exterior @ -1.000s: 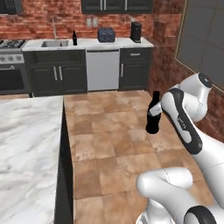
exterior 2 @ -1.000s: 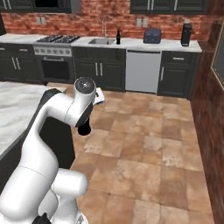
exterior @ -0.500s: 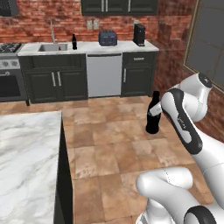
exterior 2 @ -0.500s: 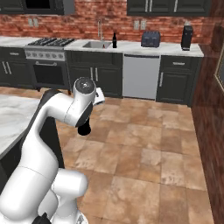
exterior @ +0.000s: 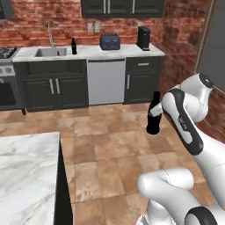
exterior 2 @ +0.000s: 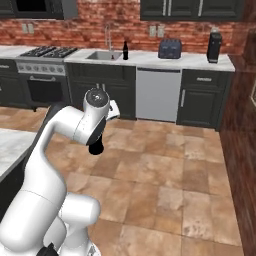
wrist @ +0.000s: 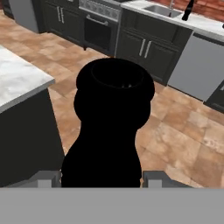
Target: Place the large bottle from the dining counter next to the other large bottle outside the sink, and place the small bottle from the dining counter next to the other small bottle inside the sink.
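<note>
1. Hand view: the gripper (wrist: pixel 103 179) has its fingers clamped on the dark large bottle (wrist: pixel 109 127), one either side of the body.
2. The carried bottle (exterior: pixel 154 114) hangs over the floor, well short of the sink (exterior: pixel 49 52).
3. It looks rigid, smooth, probably slippery and weighty; gripping its wide body seems safest.
4. Its match, the other bottle (exterior: pixel 74 46), stands just beside the sink.

On the far desk (exterior: pixel 127 52), the sink (exterior: pixel 46 52) lies at the left, with a bottle (exterior: pixel 74 45) standing just right of it, then a toaster (exterior: pixel 110 41), then a coffee machine (exterior: pixel 143 38) farthest right. The stove (exterior 2: pixel 50 51) sits left of the sink. A marble-topped desk (exterior: pixel 26 176) stands near left. The held bottle (exterior: pixel 154 113) hangs above the floor (exterior: pixel 101 145), between the two.
</note>
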You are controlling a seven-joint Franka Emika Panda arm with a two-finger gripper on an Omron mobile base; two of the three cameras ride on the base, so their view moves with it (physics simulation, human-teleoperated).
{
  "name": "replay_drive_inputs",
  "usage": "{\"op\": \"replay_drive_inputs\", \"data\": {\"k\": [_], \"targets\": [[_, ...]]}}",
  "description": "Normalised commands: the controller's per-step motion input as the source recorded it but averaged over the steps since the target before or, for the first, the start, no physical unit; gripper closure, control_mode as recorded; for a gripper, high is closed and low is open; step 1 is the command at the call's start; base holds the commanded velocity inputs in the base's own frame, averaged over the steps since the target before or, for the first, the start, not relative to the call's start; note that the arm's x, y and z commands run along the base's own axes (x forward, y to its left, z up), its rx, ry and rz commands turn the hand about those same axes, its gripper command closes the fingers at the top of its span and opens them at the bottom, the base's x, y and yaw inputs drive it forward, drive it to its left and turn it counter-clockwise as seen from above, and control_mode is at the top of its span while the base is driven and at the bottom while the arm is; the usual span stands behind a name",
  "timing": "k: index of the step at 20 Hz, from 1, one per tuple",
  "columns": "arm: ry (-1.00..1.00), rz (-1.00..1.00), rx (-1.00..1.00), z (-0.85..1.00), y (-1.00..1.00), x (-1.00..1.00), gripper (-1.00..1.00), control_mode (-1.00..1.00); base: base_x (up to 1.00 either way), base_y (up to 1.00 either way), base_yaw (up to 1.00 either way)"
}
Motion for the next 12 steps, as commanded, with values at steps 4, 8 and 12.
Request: {"op": "replay_drive_inputs", "data": {"k": [4, 8, 12], "targets": [[0.00, 0.00, 0.00, 0.00, 0.00, 0.00, 1.00, 1.00, 0.77, 0.00, -0.02], [0.00, 0.00, 0.00, 0.00, 0.00, 0.00, 1.00, 1.00, 0.76, 0.00, -0.02], [0.00, 0.00, 0.00, 0.00, 0.00, 0.00, 1.00, 1.00, 0.74, 0.00, -0.02]]}}
